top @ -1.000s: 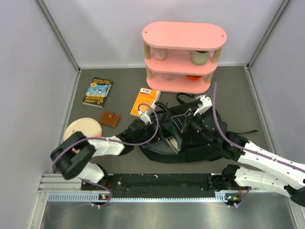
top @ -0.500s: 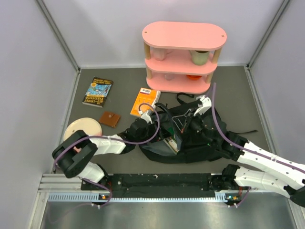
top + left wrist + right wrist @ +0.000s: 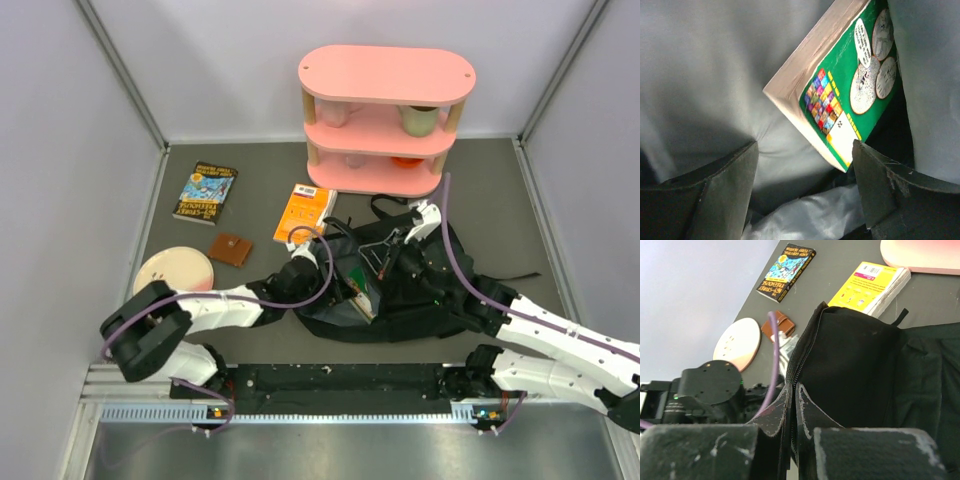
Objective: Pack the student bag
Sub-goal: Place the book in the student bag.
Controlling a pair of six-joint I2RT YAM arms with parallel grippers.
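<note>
Left arm has pushed deeper into the student bag [image 3: 420, 290], which lies right of centre on the table [image 3: 500, 190]. Left gripper [image 3: 805, 147] is inside with its jaws wide apart and holding nothing; a green book [image 3: 850, 85] lies just past its fingertips. Right gripper [image 3: 795, 405] is clamped on the bag's zippered rim.

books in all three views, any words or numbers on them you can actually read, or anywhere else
Green book, inside the student bag: print in a white bubble and yellow lettering on the cover, too blurred to read.
Dark book: yellow title lettering, upside down and too small to read with certainty.
Yellow book: barcode label and small print, not legible.
No other lettering that I can make out.
</note>
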